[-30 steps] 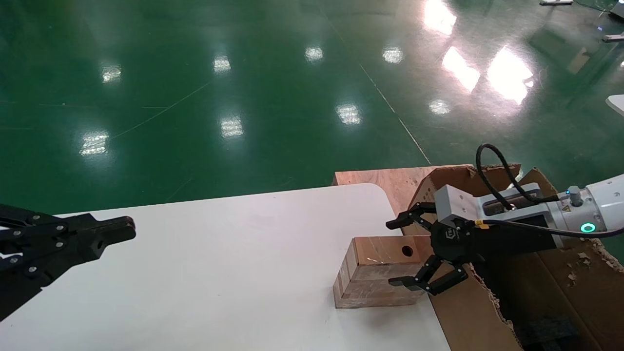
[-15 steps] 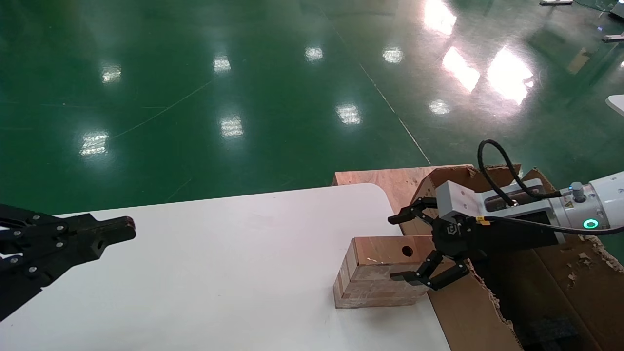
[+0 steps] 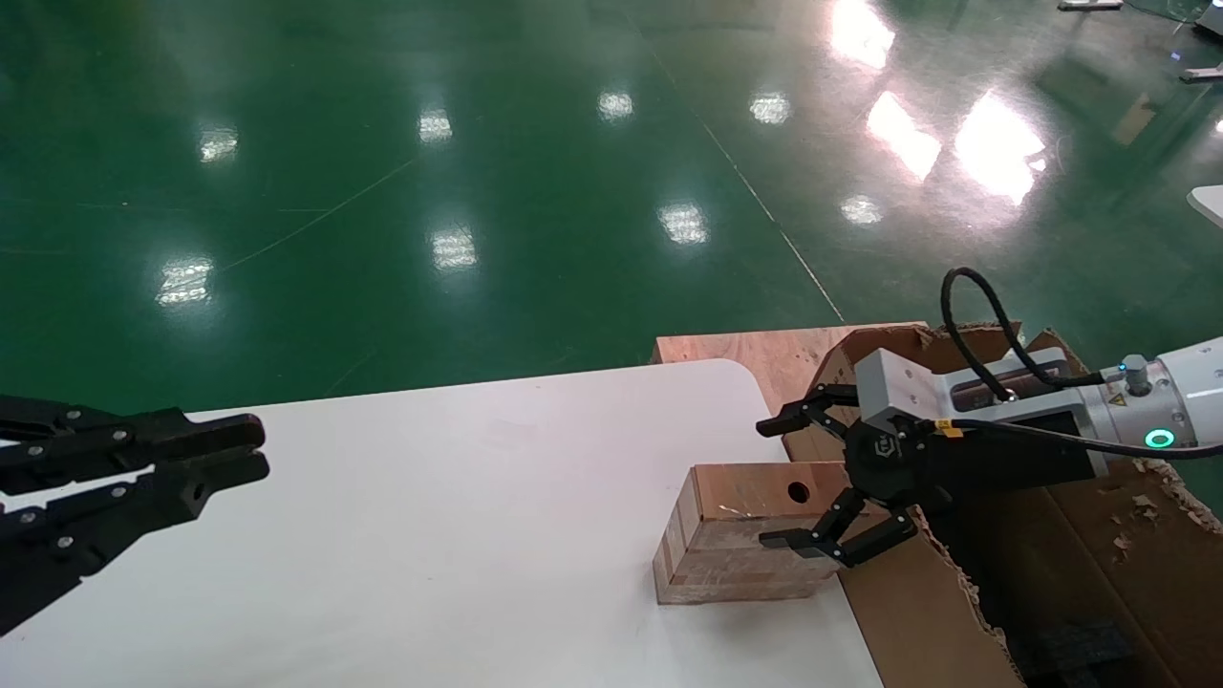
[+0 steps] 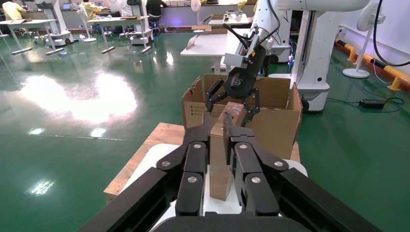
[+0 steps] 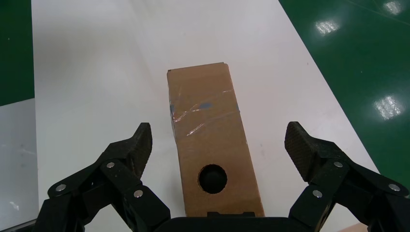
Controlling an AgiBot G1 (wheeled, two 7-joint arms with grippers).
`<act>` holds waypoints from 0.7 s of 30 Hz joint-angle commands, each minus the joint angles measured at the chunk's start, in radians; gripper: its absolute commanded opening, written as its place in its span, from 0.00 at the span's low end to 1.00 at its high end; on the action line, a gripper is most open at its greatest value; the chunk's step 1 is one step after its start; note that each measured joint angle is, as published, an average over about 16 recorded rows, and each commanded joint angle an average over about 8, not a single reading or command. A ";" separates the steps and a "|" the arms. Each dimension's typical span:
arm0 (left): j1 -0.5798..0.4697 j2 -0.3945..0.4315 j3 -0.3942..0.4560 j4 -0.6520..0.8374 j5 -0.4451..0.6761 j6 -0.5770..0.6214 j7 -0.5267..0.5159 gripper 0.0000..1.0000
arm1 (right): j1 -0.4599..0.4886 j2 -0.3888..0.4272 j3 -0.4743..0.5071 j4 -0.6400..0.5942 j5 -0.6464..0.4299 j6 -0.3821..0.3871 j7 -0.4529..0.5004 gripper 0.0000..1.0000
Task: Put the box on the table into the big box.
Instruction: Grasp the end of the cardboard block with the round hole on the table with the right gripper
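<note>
- Small light-brown box (image 3: 740, 535) with one round hole (image 3: 798, 493) in its upper face and layered edges is seen standing on the white tabletop (image 3: 459, 535), at the right edge, just beside the big carton.
- Right claw (image 3: 793, 483) is held spread wide at the holed end of this box, one finger (image 3: 793, 418) beyond the far side and the other (image 3: 812, 547) at the near side; in the right wrist view the black pads (image 5: 138, 145) are kept apart from the box (image 5: 212, 140), with bare tabletop (image 5: 96, 77) seen between, so nothing is grasped.
- Clear tape is seen across the box's upper face in the right wrist view.
- Large brown corrugated carton (image 3: 1099, 573) with ragged torn edges is placed directly behind the right claw, against the tabletop's right side; dark foam (image 3: 1080, 650) is seen inside it.
- Flat plywood board (image 3: 755, 354) is seen under the carton, beyond the tabletop's rounded corner.
- Left claw (image 3: 244, 449) is held idle over the tabletop's left side, well apart from the box, its fingers nearly together and gripping nothing; in its wrist view a narrow gap is seen between them.
- Glossy green floor (image 3: 430, 191) is seen all around.
</note>
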 commanded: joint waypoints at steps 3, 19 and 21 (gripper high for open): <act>0.000 0.000 0.000 0.000 0.000 0.000 0.000 1.00 | 0.000 0.000 0.000 0.001 -0.004 0.002 0.000 0.88; 0.000 0.000 0.000 0.000 0.000 0.000 0.000 1.00 | 0.000 0.000 -0.005 0.003 -0.013 0.010 0.003 1.00; 0.000 0.000 0.000 0.000 0.000 0.000 0.000 1.00 | 0.001 0.000 -0.006 0.004 -0.015 0.011 0.004 1.00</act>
